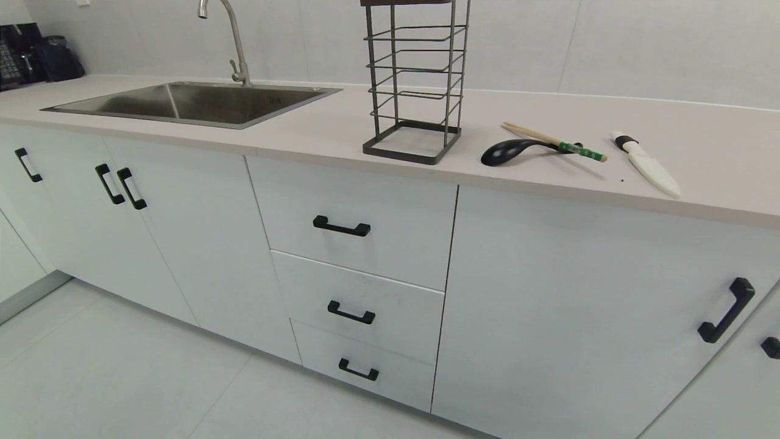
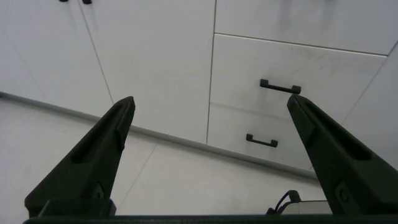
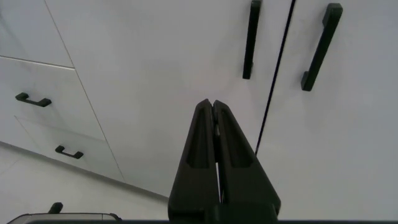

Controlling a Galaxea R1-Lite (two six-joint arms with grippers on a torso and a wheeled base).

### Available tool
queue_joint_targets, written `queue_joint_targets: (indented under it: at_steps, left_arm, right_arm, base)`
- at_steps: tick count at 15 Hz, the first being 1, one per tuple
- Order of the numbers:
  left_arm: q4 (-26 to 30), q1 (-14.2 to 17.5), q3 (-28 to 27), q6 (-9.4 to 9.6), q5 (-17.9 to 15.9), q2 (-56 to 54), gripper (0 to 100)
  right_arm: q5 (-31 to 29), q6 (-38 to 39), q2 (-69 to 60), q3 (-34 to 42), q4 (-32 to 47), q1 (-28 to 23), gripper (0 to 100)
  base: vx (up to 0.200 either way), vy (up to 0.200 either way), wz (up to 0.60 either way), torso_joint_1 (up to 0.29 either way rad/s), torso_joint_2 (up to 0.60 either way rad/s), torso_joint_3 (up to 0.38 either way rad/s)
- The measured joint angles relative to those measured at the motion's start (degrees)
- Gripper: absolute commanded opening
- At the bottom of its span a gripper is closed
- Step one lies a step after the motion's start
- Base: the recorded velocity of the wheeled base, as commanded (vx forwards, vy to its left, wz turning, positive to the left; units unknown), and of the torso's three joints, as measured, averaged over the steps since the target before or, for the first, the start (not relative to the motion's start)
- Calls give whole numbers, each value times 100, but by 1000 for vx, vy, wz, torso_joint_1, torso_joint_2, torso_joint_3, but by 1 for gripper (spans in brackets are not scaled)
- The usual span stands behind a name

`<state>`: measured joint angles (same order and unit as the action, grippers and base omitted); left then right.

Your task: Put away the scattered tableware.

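On the countertop (image 1: pixel 304 131), right of the sink (image 1: pixel 122 100) and wire rack (image 1: pixel 400 155), a black spoon (image 1: pixel 509 152) is seen with chopsticks (image 1: pixel 551 141) crossing its handle, and a white knife (image 1: pixel 649 166) is laid farther right. The left gripper (image 2: pixel 211 102) is held spread wide before the drawers (image 2: pixel 298 62). The right gripper (image 3: pixel 213 104) is pressed closed on nothing before the cabinet doors (image 3: pixel 155 62).

I see a pale bench (image 1: pixel 304 131) running along a grey tiled wall (image 1: pixel 609 42). A steel sink (image 1: pixel 140 100) is set into its left part, with a curved tap (image 1: pixel 234 42) at the back rim. Dark appliances (image 1: pixel 36 58) sit in the far left corner. White cupboard doors (image 1: pixel 183 244) with black handles (image 1: pixel 131 189) hang below, and a wide door (image 1: pixel 579 305) stands at right. The floor (image 1: pixel 122 378) is light grey tile.
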<state>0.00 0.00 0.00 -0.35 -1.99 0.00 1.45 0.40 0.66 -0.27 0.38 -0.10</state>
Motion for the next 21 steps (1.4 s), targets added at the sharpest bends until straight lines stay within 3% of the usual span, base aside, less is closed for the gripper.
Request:
queue_joint_targets:
  at_steps: [10,12,14,18,21]
  left_arm:
    - [-10,2,0,-11,-74,0,100]
    - [-424,7,-22,4,-236,0,100]
    - [-837,46,-507,95,-547,68,100]
    - [-708,73,-1000,249,-1646,584,100]
    - [-706,82,-1298,254,-1905,1008,100]
  right_arm:
    - [11,6,2,0,-2,0,0]
    - [10,4,2,0,-2,5,0]
    - [11,4,2,0,-5,0,0]
    - [10,2,2,0,-2,0,0]
    - [11,4,5,0,-5,0,0]
  base:
    - [0,0,0,0,0,0]
    - [0,0,0,0,0,0]
    - [0,0,0,0,0,0]
    - [0,0,0,0,0,0]
    - [0,0,0,0,0,0]
